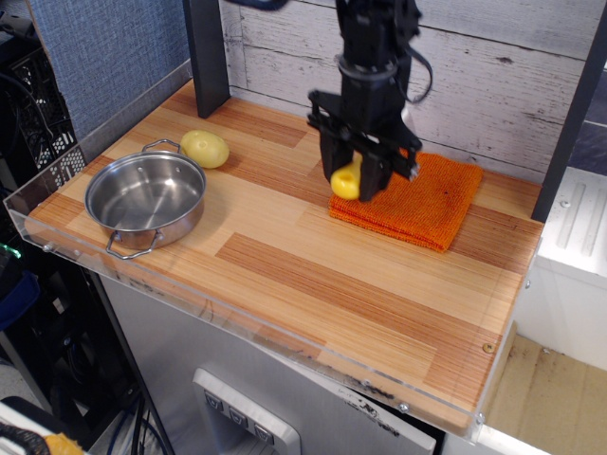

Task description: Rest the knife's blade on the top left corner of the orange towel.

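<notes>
The orange towel (417, 199) lies folded at the back right of the wooden table. My gripper (357, 182) hangs over the towel's left part, near its top left corner. It is shut on the knife (346, 180); only the chunky yellow handle shows between the fingers (372, 171). The white blade is hidden behind the gripper, so I cannot tell whether it touches the towel.
A steel pan (145, 197) with two handles stands at the front left. A round pale-yellow ball-like object (205, 148) lies just behind it. A dark post (207, 57) stands at the back left. A clear plastic lip (237, 318) runs along the table's front edge.
</notes>
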Robot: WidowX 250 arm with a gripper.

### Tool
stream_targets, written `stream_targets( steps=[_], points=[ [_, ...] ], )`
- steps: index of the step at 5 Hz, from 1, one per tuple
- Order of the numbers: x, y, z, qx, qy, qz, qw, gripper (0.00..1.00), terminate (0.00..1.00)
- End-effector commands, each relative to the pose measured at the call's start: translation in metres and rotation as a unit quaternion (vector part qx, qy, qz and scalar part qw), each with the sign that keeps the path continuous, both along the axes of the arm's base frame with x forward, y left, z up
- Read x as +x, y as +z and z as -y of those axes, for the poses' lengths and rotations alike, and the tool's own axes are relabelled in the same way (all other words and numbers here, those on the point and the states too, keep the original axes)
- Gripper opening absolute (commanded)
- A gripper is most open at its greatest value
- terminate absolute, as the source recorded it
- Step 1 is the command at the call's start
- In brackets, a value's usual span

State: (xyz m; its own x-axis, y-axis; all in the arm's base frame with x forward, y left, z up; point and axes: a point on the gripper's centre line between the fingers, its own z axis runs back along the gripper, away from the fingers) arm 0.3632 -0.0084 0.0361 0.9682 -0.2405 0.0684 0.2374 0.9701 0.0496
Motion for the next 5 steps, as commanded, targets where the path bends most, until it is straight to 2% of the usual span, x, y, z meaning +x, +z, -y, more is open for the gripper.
stream_targets(
  steps=[1, 2, 3, 4, 5],
  points=[
    [0.012, -0.007, 0.005, 0.003, -0.013, 0.004, 0.9999, 0.00, 0.00],
    [0.011, -0.015, 0.009, -0.001, -0.016, -0.006, 0.9999, 0.00, 0.00],
    [0.009, -0.012, 0.009, -0.014, -0.013, -0.017, 0.9997, 1.00, 0.00],
    [0.008, 0.015, 0.005, -0.030, -0.023, 0.011, 0.9992, 1.00, 0.00],
    [0.004, 0.059, -0.009, -0.043, -0.029, 0.049, 0.9975, 1.00, 0.00]
  ],
)
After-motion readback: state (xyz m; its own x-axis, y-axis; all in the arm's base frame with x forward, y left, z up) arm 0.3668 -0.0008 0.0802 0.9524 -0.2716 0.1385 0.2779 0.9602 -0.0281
